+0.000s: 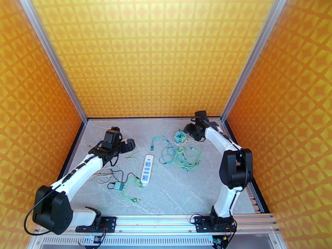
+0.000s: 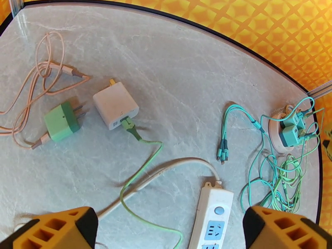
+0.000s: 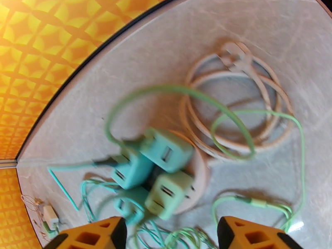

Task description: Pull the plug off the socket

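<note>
Plugs (image 3: 164, 152) blurred on round socket (image 3: 200, 171); right pincer (image 3: 170, 229) spread near them, left pincer (image 2: 170, 220) spread.

No writing, number or brand is legible from where I stand. The white power strip (image 2: 213, 206) shows blue socket faces and a round button, any print too small to tell. The white charger block (image 2: 114, 105) and teal plugs (image 3: 166, 151) look plain.

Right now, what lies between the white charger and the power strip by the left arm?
Left wrist view: between the white charger and the power strip, the green cable and the strip's white cord cross there.
</note>
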Tool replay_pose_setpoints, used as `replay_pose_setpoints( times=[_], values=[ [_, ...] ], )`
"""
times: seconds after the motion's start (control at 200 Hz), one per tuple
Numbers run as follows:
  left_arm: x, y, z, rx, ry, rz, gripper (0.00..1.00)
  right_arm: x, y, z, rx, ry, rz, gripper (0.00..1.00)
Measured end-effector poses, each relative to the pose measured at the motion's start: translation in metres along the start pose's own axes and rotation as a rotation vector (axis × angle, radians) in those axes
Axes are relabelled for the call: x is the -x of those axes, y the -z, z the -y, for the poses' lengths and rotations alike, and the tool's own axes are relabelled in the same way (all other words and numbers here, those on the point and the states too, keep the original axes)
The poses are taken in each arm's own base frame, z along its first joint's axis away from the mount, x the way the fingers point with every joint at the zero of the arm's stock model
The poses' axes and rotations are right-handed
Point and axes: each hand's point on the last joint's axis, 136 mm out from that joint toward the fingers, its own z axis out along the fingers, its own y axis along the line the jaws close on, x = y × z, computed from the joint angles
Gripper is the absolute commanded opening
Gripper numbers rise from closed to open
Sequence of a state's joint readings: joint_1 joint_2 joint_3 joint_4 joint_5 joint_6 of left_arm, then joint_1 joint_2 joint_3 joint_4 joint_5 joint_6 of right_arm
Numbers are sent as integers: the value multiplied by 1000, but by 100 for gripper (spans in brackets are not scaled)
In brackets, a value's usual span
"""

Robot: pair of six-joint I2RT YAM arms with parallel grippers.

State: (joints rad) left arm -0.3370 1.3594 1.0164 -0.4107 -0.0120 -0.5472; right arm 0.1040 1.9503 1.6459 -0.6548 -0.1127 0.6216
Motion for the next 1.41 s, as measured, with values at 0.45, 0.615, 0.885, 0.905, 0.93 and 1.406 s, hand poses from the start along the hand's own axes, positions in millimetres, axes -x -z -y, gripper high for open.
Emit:
replay_pose_setpoints(
  times=[0.45, 0.615, 0.885, 0.905, 0.93, 1.406],
  values=[
    [-9, -2, -6, 12, 14, -20, 97, -16, -46, 3, -17, -67, -154, 46],
    [-9, -2, -6, 12, 14, -20, 96, -21, -49, 4, -21, -80, -181, 47],
    [-15, -4, -9, 21, 14, -33, 97, -37, -55, 8, -28, -93, -247, 42],
    [-15, -4, -9, 20, 14, -32, 96, -37, -55, 8, -28, -89, -247, 40],
    [-15, -4, -9, 20, 14, -32, 96, -37, -55, 9, -29, -89, -249, 38],
    [-16, -5, -10, 20, 14, -36, 96, -61, -42, 6, -63, 109, -310, 25]
  ],
)
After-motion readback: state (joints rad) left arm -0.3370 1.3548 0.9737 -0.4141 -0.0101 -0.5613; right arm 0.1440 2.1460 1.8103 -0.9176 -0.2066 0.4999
